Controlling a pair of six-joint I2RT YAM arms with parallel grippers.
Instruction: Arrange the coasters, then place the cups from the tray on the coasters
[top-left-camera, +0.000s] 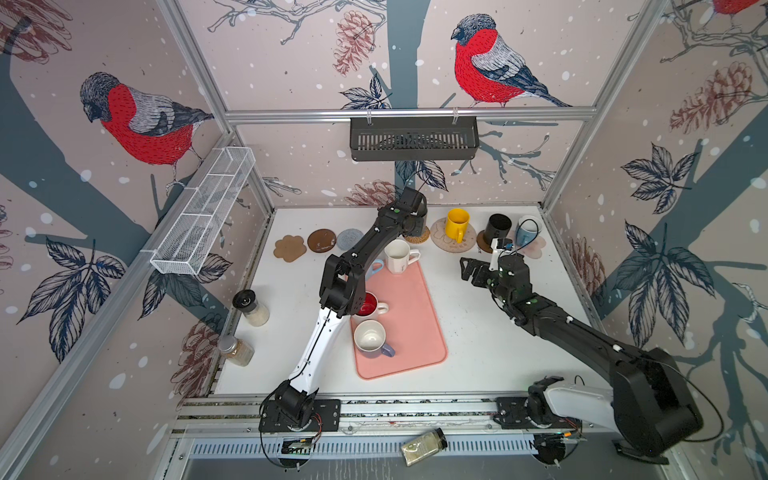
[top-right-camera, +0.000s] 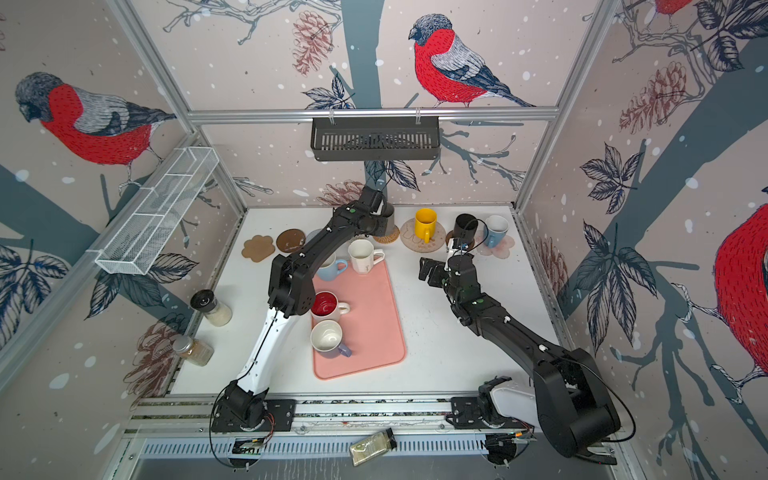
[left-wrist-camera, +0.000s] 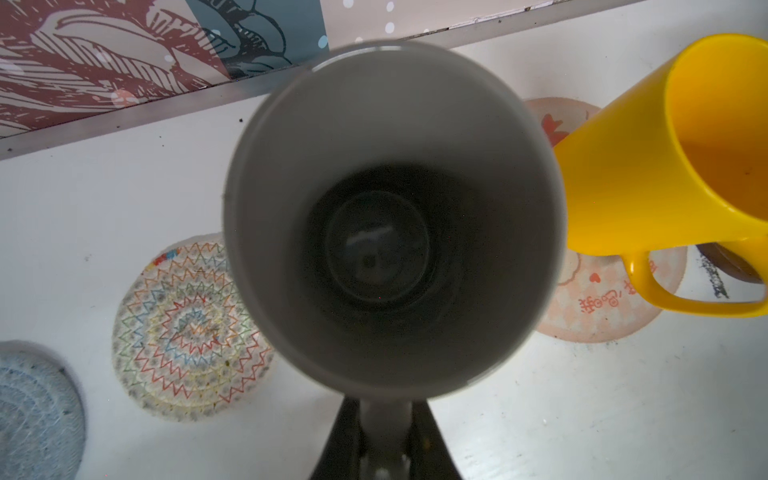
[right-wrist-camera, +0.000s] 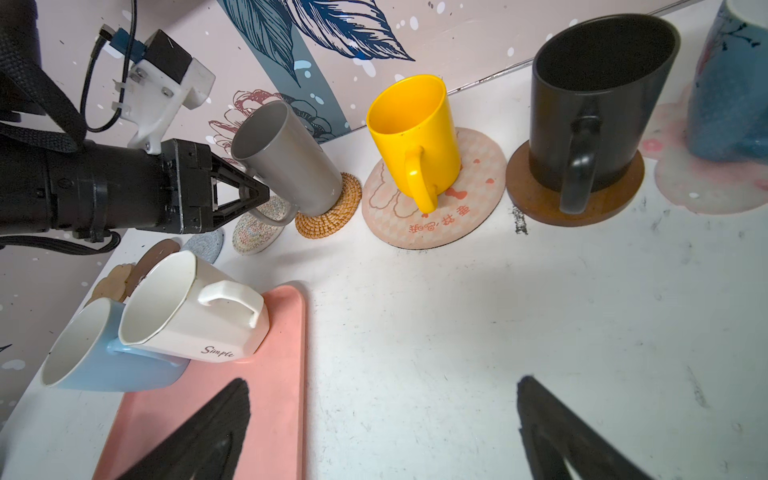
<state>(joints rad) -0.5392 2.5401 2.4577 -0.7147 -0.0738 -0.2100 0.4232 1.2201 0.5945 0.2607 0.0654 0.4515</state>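
The left claw (right-wrist-camera: 257, 195) is pinched shut on the handle of the grey cup (right-wrist-camera: 286, 162). The cup's bottom is at the rattan mat (right-wrist-camera: 332, 208), just past the far end of the tray (top-left-camera: 415, 324). The cup looks tipped a little, and I cannot tell if it sits flat on the mat yet.

The right claw (top-left-camera: 467, 272) is wide open and holds nothing. It hangs over the tabletop (right-wrist-camera: 457, 332), off the right side of the tray's far end.

Past the tray's far right corner, the yellow cup (right-wrist-camera: 411, 133), black cup (right-wrist-camera: 598, 104) and blue cup (right-wrist-camera: 731, 83) each stand on a mat.

Four cups wait at the tray. The white cup (top-left-camera: 399, 255) is at its far end and the light blue cup (top-right-camera: 330, 266) is at its far left corner. The red cup (top-left-camera: 368, 307) and lavender cup (top-left-camera: 372, 340) are along its left side.

Four mats past the tray's far left corner have no cup. They are the paw mat (top-left-camera: 289, 248), brown mat (top-left-camera: 321, 240), blue-grey mat (top-left-camera: 349, 239) and cream mat (left-wrist-camera: 187, 332).

The cups look hard, smooth and a bit heavy. I think they would crack if dropped or bumped. The handle is the best place to grab, since the round side looks slippery. The mats look thin and light, so a cup set down crooked could push one away.
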